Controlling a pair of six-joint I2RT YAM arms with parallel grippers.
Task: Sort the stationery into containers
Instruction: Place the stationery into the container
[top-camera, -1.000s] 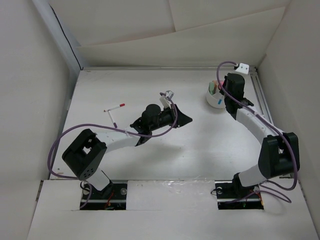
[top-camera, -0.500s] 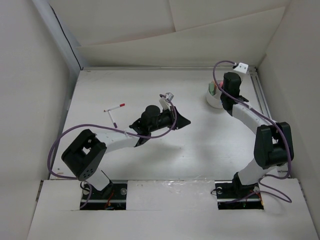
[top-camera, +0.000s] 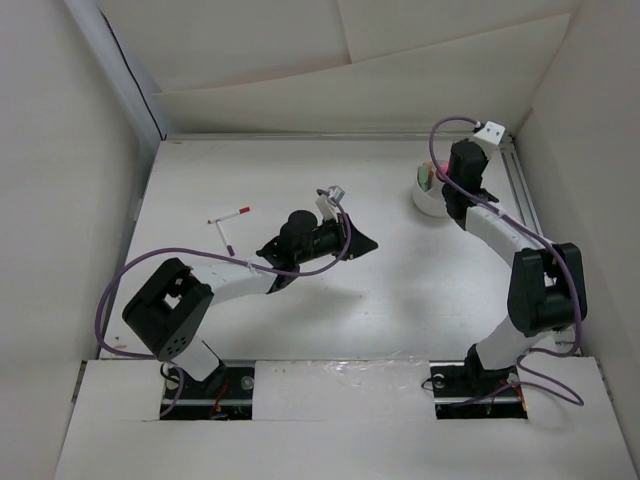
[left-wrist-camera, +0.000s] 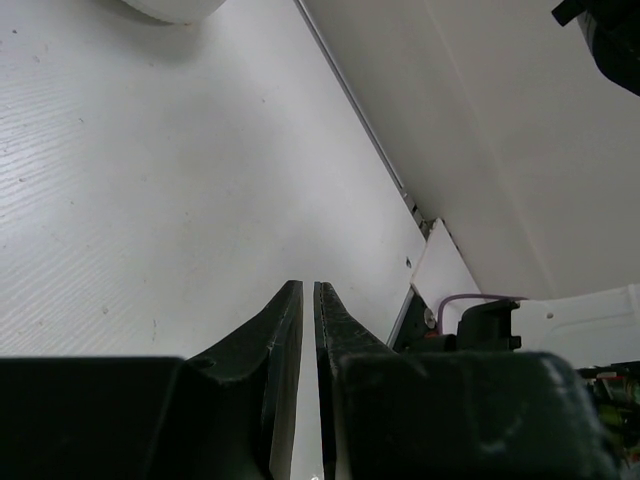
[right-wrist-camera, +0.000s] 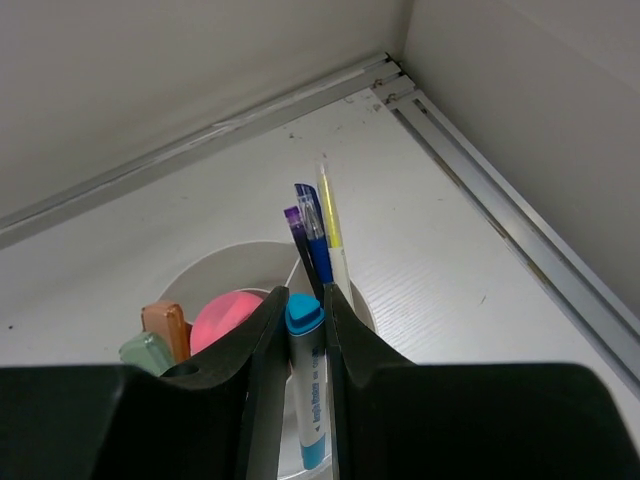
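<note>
- From above: the left gripper (top-camera: 366, 240) is pinched together and empty. Well off to its left lie two items: a white pen (top-camera: 231, 215), red tip toward it, and a white pen (top-camera: 228, 238) crosswise.
- Left wrist: jaws nearly touching above the table (left-wrist-camera: 150, 200).
- Right wrist: the right gripper (right-wrist-camera: 304, 292) narrowly clamps one blue marker (right-wrist-camera: 305, 390), which hangs upright across the fingers with its cap up. Just beyond is one cup (right-wrist-camera: 225, 262) with three upright pens (right-wrist-camera: 318, 240), one orange marker (right-wrist-camera: 166, 325), one green marker (right-wrist-camera: 146, 351) and one pink item (right-wrist-camera: 225, 318).
</note>
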